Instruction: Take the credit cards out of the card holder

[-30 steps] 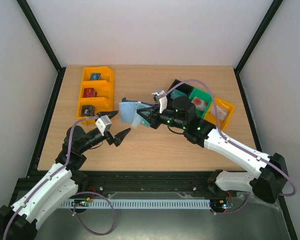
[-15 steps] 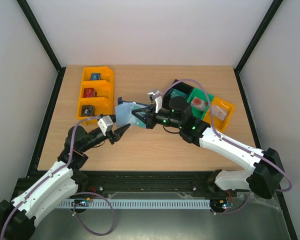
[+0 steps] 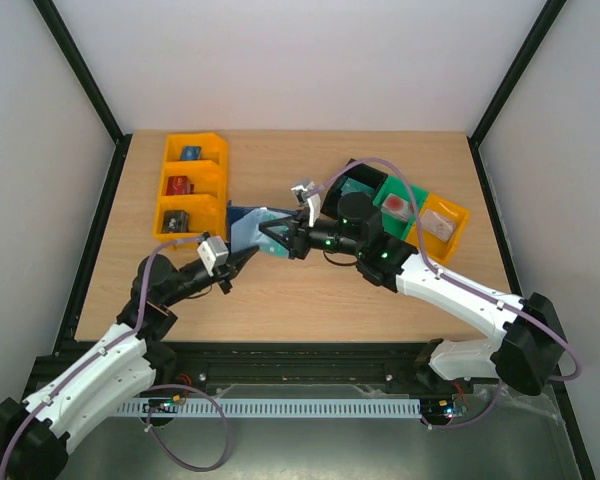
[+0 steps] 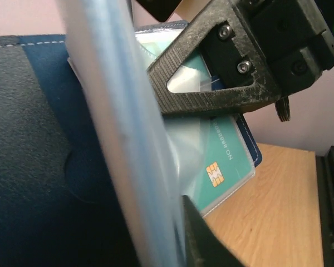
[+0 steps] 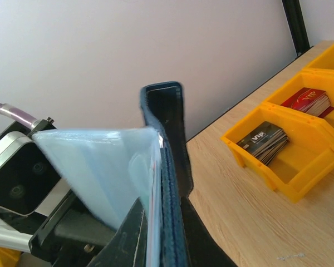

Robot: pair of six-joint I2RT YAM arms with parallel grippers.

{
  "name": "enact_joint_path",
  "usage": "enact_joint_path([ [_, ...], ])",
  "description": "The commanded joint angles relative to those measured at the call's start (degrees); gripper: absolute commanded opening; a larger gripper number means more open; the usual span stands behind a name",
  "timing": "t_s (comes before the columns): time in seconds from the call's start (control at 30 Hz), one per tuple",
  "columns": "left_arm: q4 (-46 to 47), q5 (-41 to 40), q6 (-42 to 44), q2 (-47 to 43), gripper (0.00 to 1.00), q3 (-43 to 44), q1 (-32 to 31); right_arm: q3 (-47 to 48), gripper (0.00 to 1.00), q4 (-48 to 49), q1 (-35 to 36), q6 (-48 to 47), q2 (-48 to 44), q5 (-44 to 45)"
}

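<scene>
The dark navy card holder (image 3: 245, 222) hangs open above the table, left of centre, with my right gripper (image 3: 273, 238) shut on its cover and inner leaves. In the right wrist view the cover (image 5: 164, 111) stands edge-on between the fingers (image 5: 164, 233), and a pale blue-grey panel (image 5: 100, 167) fans out to the left. My left gripper (image 3: 242, 258) meets the holder's lower edge. Its one visible finger (image 4: 203, 239) presses against the blurred pale panel (image 4: 122, 139); the other finger is hidden. A teal credit card (image 4: 222, 161) with a gold chip sits in a clear sleeve behind.
A yellow three-compartment bin (image 3: 192, 185) with small card stacks stands at the back left, close to the holder. Black (image 3: 355, 178), green (image 3: 395, 200) and orange (image 3: 442, 222) bins sit behind the right arm. Bare wooden table (image 3: 310, 300) lies in front.
My left gripper has gone from wide open to closed on the holder's pale panel. The right arm has carried the holder left, toward the left gripper.
</scene>
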Motion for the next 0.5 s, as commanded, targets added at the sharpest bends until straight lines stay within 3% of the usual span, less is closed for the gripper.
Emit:
enact_joint_path([
  [0.0, 2.72, 0.01, -2.63, -0.54, 0.03, 0.11, -0.92, -0.16, 0.02, 5.26, 0.49, 0.26, -0.47, -2.97],
  [0.07, 3.4, -0.02, -5.46, -0.79, 0.02, 0.3, -0.89, -0.19, 0.02, 4.27, 0.36, -1.33, -0.74, -3.98],
  [0.13, 3.98, -0.17, -8.55, -1.14, 0.02, 0.56, -0.86, 0.62, 0.09, 1.84, -0.27, -3.15, -0.69, -5.58],
  [0.2, 4.52, -0.52, -11.25, -1.36, 0.02, 0.74, -0.91, 1.43, 0.24, -0.45, -1.33, -5.22, -0.75, -8.04],
  [0.23, 4.99, -0.99, -12.47, -1.49, 0.02, 0.89, -0.93, 1.35, 0.39, -0.77, -2.01, -6.13, -1.11, -9.49],
  [0.3, 5.42, -1.65, -14.73, -1.29, 0.02, 1.53, -0.88, 0.23, 0.54, 0.9, -4.11, -6.42, -1.94, -12.79],
  [0.37, 5.36, -2.73, -17.71, -0.5, 0.02, 2.75, -0.64, -0.59, 0.65, 2.04, -6.99, -6.29, -2.88, -17.22],
  [0.47, 5.79, -2.63, -21.68, -0.09, 0.02, 3.37, 0.33, -0.67, 0.69, -1.57, -9.65, -9.84, -4.76, -20.01],
])
